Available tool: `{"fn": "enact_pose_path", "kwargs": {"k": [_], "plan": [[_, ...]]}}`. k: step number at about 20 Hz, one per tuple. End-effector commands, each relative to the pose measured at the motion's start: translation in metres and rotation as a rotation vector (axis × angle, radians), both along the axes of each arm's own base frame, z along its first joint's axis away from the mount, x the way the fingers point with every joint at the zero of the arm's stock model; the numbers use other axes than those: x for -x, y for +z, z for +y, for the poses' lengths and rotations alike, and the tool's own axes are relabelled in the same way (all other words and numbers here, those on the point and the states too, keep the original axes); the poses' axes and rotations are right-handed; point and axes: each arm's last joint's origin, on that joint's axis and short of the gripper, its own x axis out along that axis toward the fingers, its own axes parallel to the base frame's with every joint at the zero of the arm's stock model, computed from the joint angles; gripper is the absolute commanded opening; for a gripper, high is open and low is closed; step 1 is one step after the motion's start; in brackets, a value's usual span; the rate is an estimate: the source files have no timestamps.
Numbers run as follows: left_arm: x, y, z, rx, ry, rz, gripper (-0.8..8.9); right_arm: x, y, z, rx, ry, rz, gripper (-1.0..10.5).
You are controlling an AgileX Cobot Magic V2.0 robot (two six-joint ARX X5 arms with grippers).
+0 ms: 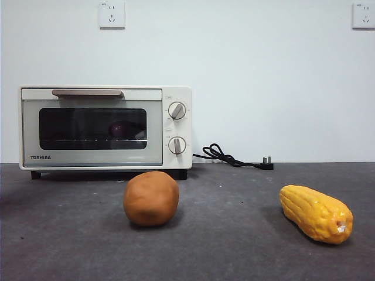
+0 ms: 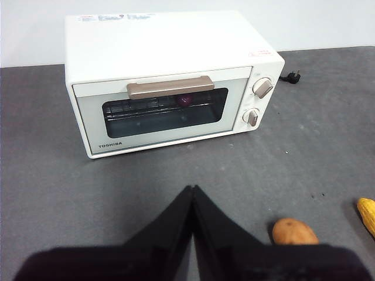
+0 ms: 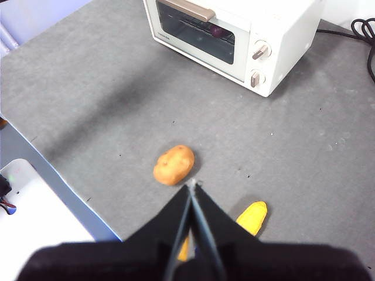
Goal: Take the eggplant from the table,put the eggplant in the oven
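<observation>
The eggplant point(image 1: 121, 129) lies inside the oven point(image 1: 105, 127), on the wire rack behind the dark glass door, which is shut; only a dim purple shape shows through the glass. In the front view the oven stands on the table point(image 1: 234, 234) at about 10 o'clock from the centre. The brown lump point(image 1: 151, 198) rests in front of it, near 6 o'clock, and the corn cob point(image 1: 316, 213) lies well apart at about 4 o'clock. The black cord point(image 1: 231, 157) trails from the oven's side. The left gripper point(image 2: 192, 188) hangs above the table facing the oven door, jaws pressed together and empty. The right gripper point(image 3: 191, 183) hangs above the lump and corn, jaws also together, holding nothing.
</observation>
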Motion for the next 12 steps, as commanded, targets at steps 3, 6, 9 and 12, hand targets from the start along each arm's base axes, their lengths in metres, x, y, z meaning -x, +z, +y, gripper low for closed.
{"fn": "enact_pose_path", "kwargs": {"k": [3, 6, 9, 12], "plan": [[0.0, 0.002, 0.0, 0.003, -0.004, -0.022, -0.04, 0.0, -0.003, 0.0, 0.021, -0.001, 0.016, 0.0], [-0.003, 0.008, 0.0, -0.02, -0.012, -0.106, -0.04, 0.0, -0.003, 0.0, 0.021, -0.001, 0.016, 0.0], [0.002, 0.025, -0.001, -0.1, -0.032, -0.304, -0.04, 0.0, -0.003, 0.0, 0.021, -0.001, 0.016, 0.0], [0.032, 0.045, -0.003, -0.23, -0.048, -0.576, -0.04, 0.0, -0.003, 0.0, 0.021, -0.001, 0.016, 0.0]]}}
